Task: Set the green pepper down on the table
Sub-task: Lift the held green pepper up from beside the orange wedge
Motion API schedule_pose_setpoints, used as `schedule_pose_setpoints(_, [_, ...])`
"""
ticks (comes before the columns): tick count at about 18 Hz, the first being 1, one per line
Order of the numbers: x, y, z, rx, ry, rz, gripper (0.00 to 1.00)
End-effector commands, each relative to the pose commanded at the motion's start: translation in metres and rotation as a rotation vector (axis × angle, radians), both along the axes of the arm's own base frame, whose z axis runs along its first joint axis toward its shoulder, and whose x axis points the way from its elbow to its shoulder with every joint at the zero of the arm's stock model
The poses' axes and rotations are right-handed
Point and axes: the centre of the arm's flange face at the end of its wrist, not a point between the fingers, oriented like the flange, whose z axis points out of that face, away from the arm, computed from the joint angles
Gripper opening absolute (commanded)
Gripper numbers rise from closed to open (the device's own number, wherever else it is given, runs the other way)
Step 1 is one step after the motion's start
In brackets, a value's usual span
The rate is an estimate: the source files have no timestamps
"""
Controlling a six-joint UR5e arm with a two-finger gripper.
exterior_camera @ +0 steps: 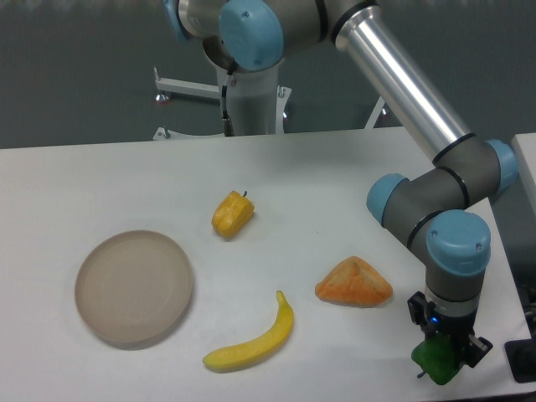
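Observation:
The green pepper [434, 362] is small, glossy and dark green. It sits between the fingers of my gripper [444, 356] at the front right of the white table [100, 184]; its height above the surface, or contact with the table, cannot be told. The gripper points down at a tilt and is closed around the pepper, which is partly hidden by the fingers.
A round beige plate [134, 287] lies at the front left. A yellow-orange pepper [232, 214] lies mid-table. A banana [253, 337] lies at the front centre. An orange wedge-shaped piece [354, 283] lies left of the gripper. The table's right edge is close by.

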Motion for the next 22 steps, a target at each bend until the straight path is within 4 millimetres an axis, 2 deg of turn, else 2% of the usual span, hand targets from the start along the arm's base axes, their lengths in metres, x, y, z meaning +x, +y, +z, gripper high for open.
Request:
schedule_pose_setpoints(5, [0.002,-0.001,0.004,0.001,-0.012,-0.002,0.55])
schedule_pose_setpoints(9, [0.017,-0.001,0.014,-0.012,-0.045,0.02,0.55])
schedule_pose_setpoints(13, [0.041,-0.006,0.045,-0.019,-0.072,0.023,0.55])
schedule_pose_setpoints(16, [0.074,-0.004,0.069,-0.035,-0.081,0.002,0.55])
schedule_pose_setpoints(18, [0.09,-0.009,0.091,-0.029,-0.096,0.015,0.55])
schedule_pose_setpoints(22, [0.113,-0.032,0.112,-0.057,-0.177,-0.018,0.55])
